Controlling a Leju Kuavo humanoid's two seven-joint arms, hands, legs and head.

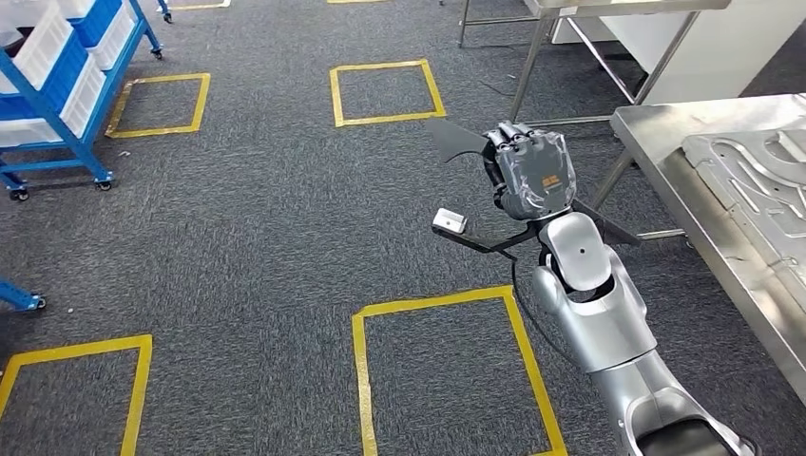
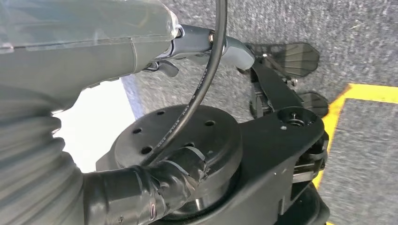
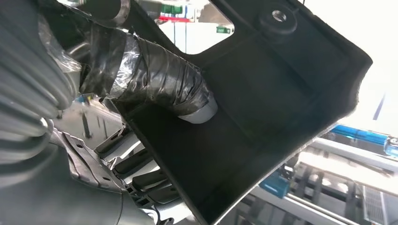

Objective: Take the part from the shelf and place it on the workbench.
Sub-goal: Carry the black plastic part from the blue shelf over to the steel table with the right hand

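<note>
The black part (image 1: 494,242), a flat, angled piece, is held up in the air by the right hand (image 1: 532,171), above the grey carpet (image 1: 266,218) and to the left of the steel tabletop (image 1: 703,218). In the right wrist view the part (image 3: 263,117) shows as a dark tray-like shape with a raised rim, and the fingers (image 3: 150,180) are clamped along its edge. A shaped metal panel (image 1: 751,180) lies on the tabletop, well apart from the part. Yellow tape squares (image 1: 385,92) mark the carpet, and a blue shelf (image 1: 57,85) with white bins stands far left. The left hand (image 2: 202,47) hangs over the carpet; whether its fingers are apart or together I cannot tell.
</note>
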